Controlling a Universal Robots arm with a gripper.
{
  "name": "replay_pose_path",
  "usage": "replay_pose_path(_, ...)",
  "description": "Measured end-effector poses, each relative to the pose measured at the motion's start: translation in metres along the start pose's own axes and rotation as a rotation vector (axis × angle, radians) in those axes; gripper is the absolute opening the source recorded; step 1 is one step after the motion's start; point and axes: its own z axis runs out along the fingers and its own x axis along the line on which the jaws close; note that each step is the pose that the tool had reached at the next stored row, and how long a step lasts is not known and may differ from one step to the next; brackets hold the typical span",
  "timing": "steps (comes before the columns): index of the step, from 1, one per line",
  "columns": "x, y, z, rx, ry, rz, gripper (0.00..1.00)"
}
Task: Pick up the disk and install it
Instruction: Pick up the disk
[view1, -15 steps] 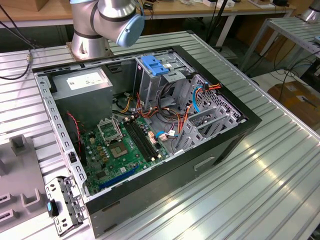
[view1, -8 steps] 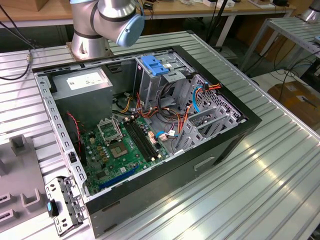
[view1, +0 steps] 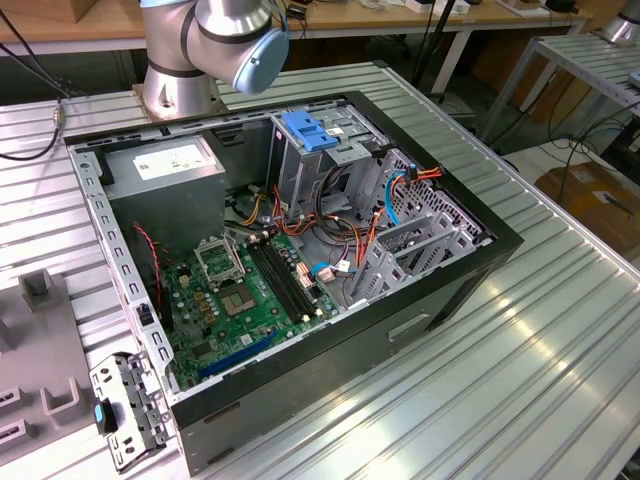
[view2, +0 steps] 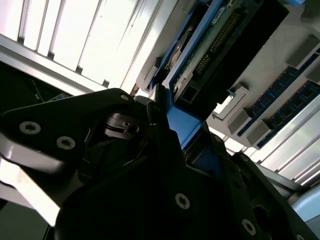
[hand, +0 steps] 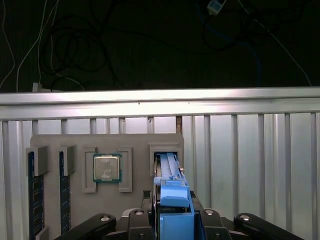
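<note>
Computer case (view1: 300, 385) lies open. Grey holder (hand: 135, 142) has the disk (hand: 167, 166) on edge in its slot. Your gripper (hand: 174, 207) is pinched tight on its blue rail (view2: 182, 126). Release step, by my read; next the gripper opens to let go of the disk.

A ribbed aluminium table (view1: 560, 330) spans the scene, its slats catching bright glare toward the exterior view's right; past its far edge stands a wooden-topped workbench (view1: 380, 20) on white metal legs, dark cables (view1: 432, 50) hanging beneath; farther right sits a second slatted metal table (view1: 590, 65); the pale floor (view1: 530, 160) bears a brown cardboard box (view1: 600, 195); in the first wrist view, loose wires (hand: 100, 45) lie in shadow beyond the table.
</note>
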Motion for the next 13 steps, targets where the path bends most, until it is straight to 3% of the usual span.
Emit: replay_pose_path(13,0.0001,-0.0001,0.0022,0.0006,-0.0003,0.000,0.38)
